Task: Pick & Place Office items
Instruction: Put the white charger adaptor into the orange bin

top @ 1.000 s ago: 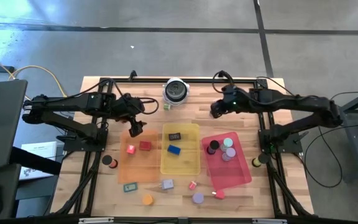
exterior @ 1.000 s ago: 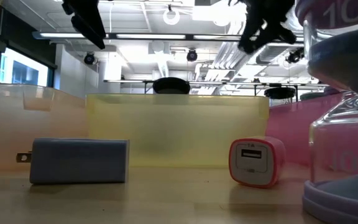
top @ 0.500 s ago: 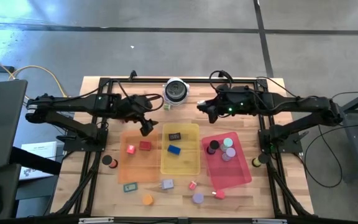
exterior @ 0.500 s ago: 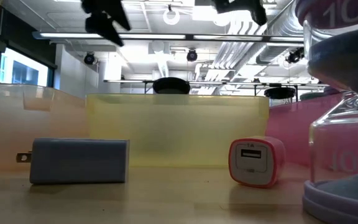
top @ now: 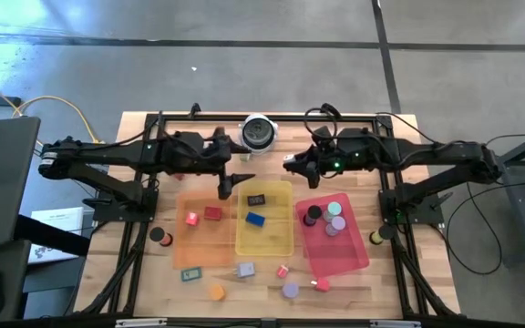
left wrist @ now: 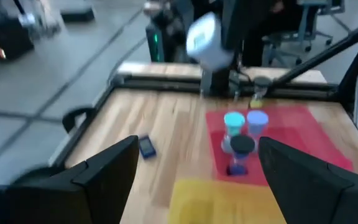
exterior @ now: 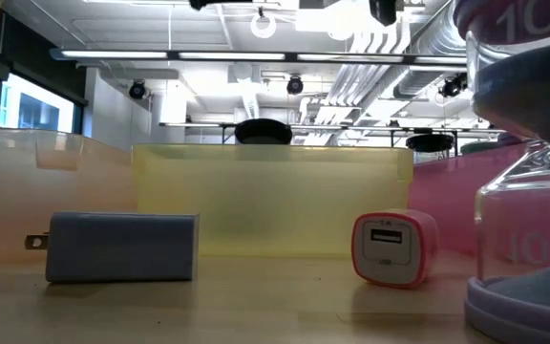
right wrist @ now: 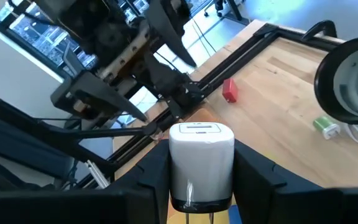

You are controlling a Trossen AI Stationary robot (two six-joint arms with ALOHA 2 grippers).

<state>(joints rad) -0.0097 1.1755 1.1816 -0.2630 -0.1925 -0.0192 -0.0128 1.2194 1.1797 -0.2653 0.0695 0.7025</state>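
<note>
Right gripper pinches a white charger block, held above the table's far edge near the yellow tray. Left gripper hangs empty, jaws spread, beside it.

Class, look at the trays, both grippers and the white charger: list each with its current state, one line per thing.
Left gripper: open, empty, above the table.
Right gripper: fingers shut on the white charger.
White charger: held upright, prongs down.
Orange tray: holds red pieces.
Yellow tray: holds a black and a blue block.
Red tray: holds hourglass timers.
</note>
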